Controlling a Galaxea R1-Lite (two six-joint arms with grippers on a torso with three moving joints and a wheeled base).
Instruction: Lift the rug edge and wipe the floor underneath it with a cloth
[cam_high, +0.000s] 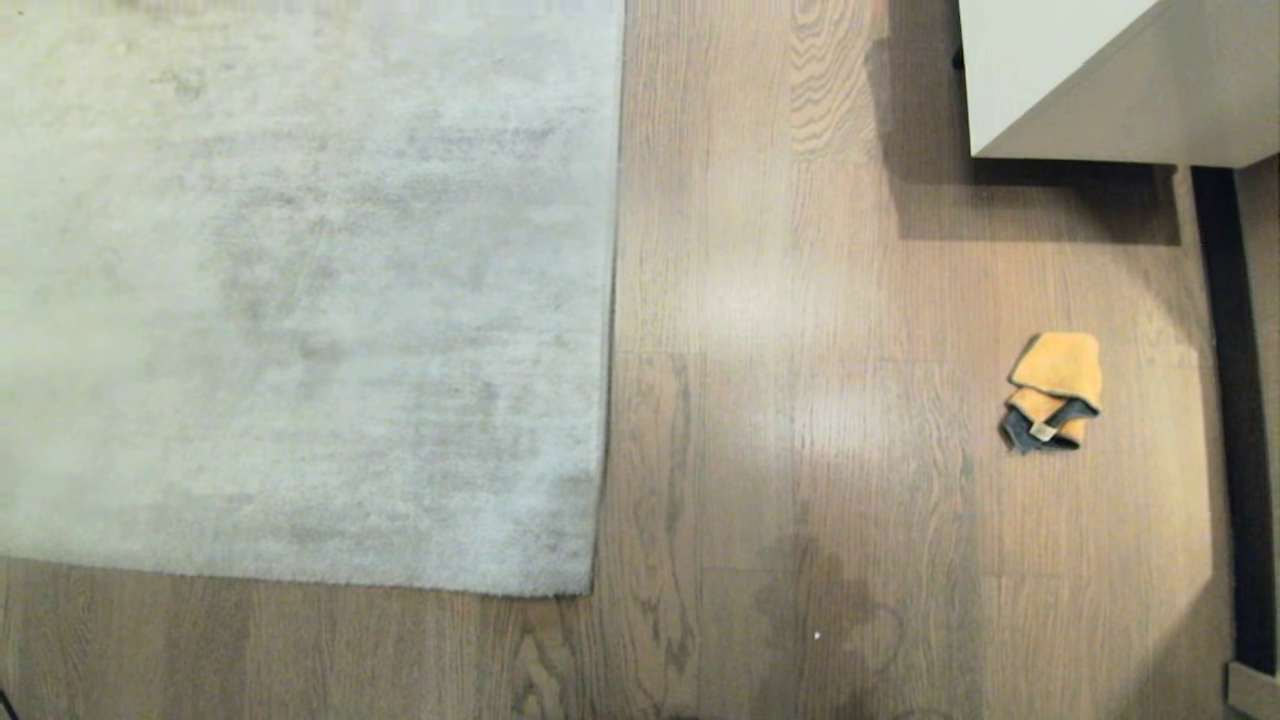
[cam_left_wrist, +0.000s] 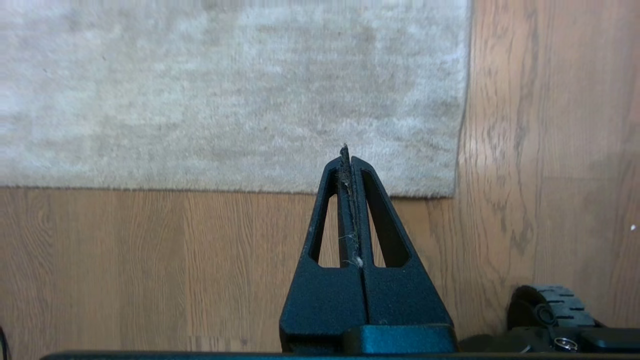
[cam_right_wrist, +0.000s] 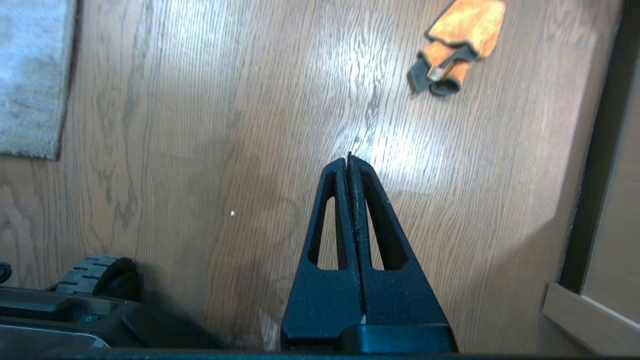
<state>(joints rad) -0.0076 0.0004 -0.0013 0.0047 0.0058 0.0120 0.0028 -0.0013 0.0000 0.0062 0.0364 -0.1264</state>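
Note:
A large pale grey rug (cam_high: 300, 300) lies flat on the brown wood floor (cam_high: 800, 400), filling the head view's left half. Its right edge (cam_high: 610, 300) runs straight down to a near corner (cam_high: 590, 590). The small orange cloth with a dark grey part (cam_high: 1053, 392) lies crumpled on the floor at the right, well apart from the rug. Neither arm shows in the head view. My left gripper (cam_left_wrist: 348, 152) is shut and empty, above the floor before the rug's near edge (cam_left_wrist: 200, 189). My right gripper (cam_right_wrist: 348, 159) is shut and empty over bare floor, short of the cloth (cam_right_wrist: 457, 45).
A white cabinet (cam_high: 1100, 80) stands at the far right with a dark gap (cam_high: 1230, 400) and a pale panel beside it. The robot base's wheel (cam_left_wrist: 550, 305) shows near the floor in both wrist views, wheel (cam_right_wrist: 97, 275).

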